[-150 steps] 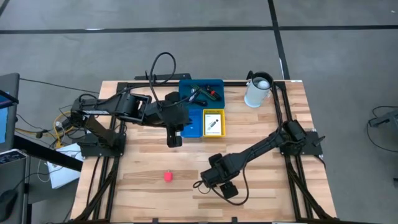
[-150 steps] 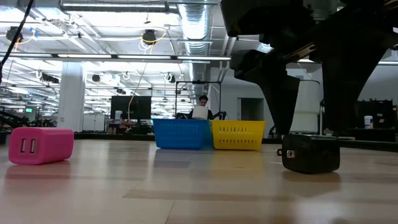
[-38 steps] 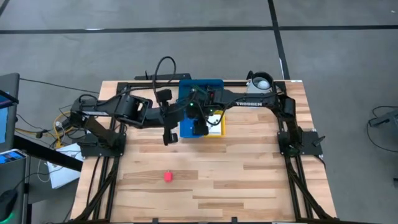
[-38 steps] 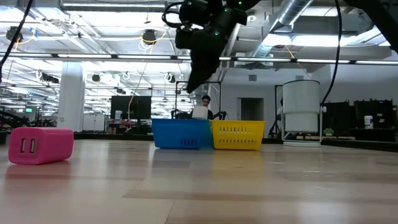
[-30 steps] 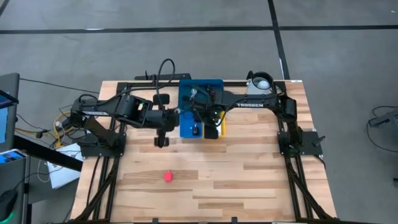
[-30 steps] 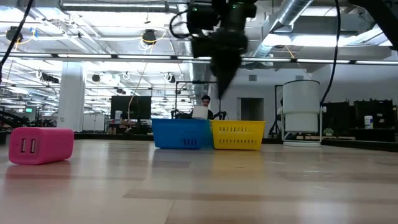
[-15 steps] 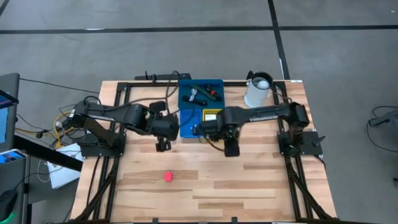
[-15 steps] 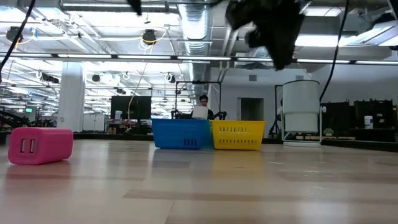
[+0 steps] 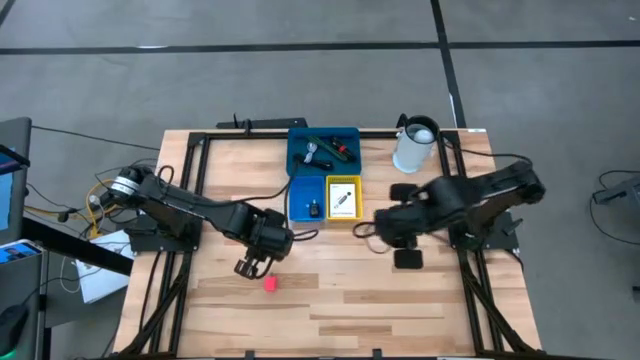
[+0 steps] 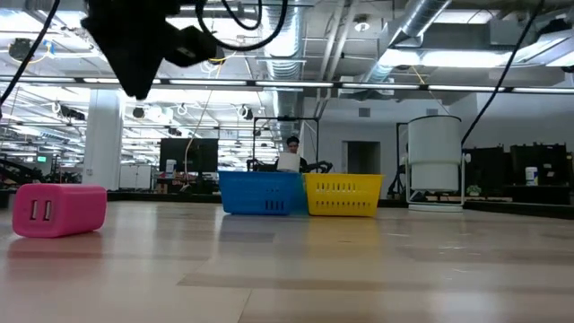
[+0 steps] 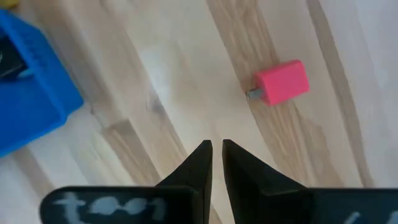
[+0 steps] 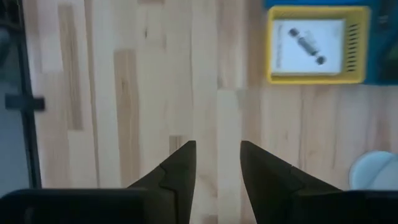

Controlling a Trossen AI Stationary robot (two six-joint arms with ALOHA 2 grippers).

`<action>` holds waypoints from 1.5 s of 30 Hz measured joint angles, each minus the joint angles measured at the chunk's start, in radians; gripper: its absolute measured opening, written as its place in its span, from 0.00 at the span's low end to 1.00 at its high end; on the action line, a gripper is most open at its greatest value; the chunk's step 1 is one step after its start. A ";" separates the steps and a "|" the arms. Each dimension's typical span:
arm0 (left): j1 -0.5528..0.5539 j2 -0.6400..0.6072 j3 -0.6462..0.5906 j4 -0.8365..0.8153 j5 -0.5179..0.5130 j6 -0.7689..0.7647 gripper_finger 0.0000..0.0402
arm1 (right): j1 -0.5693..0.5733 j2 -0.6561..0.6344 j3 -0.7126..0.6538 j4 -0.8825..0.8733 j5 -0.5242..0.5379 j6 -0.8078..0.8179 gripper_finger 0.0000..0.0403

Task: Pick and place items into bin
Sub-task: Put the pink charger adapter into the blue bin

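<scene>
The pink-red block (image 9: 270,284) lies on its side on the wood, near the table's front; the left wrist view shows it (image 11: 283,82) with metal prongs on one end. My left gripper (image 9: 250,267) hangs just left of it, pointing down, shut and empty (image 11: 216,152). The bin set stands at the far middle: the wide blue tray (image 9: 323,150) with several items, the small blue bin (image 9: 308,200) with a black piece, and the yellow bin (image 9: 343,197) with a white card (image 12: 309,42). My right gripper (image 9: 408,259) is partly shut and empty (image 12: 217,158), right of the bins.
A white pitcher (image 9: 415,145) stands at the far right, beside the tray. Black frame rails (image 9: 190,200) run along the table's left and right sides. In the low view the pink-red block (image 10: 58,209) sits at the left, with bare wood between it and the bins (image 10: 300,193).
My left gripper has gone from beside the bins toward the table's near edge and down, ending close to the pink-red block. My right gripper has left the bins and swung toward the table's right edge. The block has stayed put.
</scene>
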 joint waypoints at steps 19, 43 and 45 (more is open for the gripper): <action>-0.020 0.007 -0.046 0.215 -0.006 0.129 0.07 | 0.127 -0.150 0.000 -0.005 0.209 0.221 0.29; -0.181 0.007 -0.046 0.179 -0.110 0.641 0.48 | 0.127 -0.147 0.000 -0.012 0.208 0.254 0.29; -0.197 0.017 -0.045 0.184 -0.110 0.683 0.49 | 0.127 -0.147 0.000 -0.012 0.207 0.255 0.29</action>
